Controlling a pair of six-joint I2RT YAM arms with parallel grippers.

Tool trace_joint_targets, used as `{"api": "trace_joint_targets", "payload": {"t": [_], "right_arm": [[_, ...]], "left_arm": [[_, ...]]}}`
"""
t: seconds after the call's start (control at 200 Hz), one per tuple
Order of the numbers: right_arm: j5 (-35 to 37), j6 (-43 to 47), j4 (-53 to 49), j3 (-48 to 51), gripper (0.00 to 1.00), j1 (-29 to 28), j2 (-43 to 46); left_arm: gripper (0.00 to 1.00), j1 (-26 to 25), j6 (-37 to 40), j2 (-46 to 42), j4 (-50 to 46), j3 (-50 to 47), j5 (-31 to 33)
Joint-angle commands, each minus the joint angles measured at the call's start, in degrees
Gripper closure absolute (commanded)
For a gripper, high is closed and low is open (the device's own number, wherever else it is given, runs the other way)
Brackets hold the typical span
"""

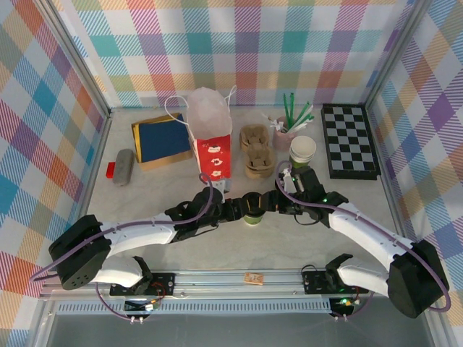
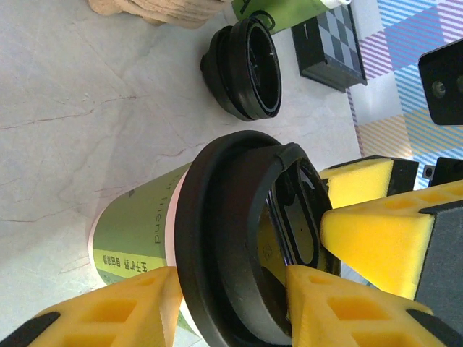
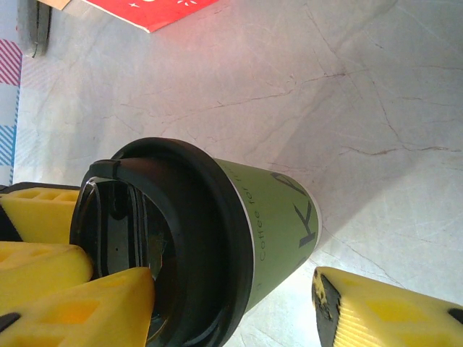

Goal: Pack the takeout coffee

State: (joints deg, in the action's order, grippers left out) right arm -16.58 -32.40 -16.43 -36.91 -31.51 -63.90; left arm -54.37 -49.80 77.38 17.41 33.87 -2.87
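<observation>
1. The takeout coffee (image 1: 253, 216), a small green paper cup under a round black plastic lid, stands upright at the middle of the pale marble table (image 1: 217, 249). It is just in front of the brown cup carrier.
2. From above, the two grippers crowd the cup, so little shows but the dark lid and a sliver of green. The dark print on its wall is cut off in both wrist views.
3. The left gripper (image 2: 231, 311) is closed on the cup, with its yellow foam pads (image 2: 108, 311) pressing either side of the lid's rim.
4. The right gripper (image 3: 239, 311) stands open. One pad sits at the lid's edge, though contact is hard to judge, and the other is clear of the cup with bare table between.
5. Both arms reach low across the table from opposite sides and meet at the cup.
6. A loose black plastic lid (image 2: 242, 69) lies near the cup.
</observation>
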Motion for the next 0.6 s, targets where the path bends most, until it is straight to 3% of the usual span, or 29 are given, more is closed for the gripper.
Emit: {"api": "trace_joint_targets", "payload": {"t": [0.0,0.595], "right_arm": [[1.8,0.1,-3.1,1.9,0.4,-0.2,-0.9],[3.2,0.7,-4.6,1.8,0.41,-0.2,-1.4]], "left_arm": [[0.58,-1.9,-0.6,4.9,-8.4,-4.5,-2.4],[0.63,-1.9,-2.3,10.5,-2.3,-8.1,-3.2]]}}
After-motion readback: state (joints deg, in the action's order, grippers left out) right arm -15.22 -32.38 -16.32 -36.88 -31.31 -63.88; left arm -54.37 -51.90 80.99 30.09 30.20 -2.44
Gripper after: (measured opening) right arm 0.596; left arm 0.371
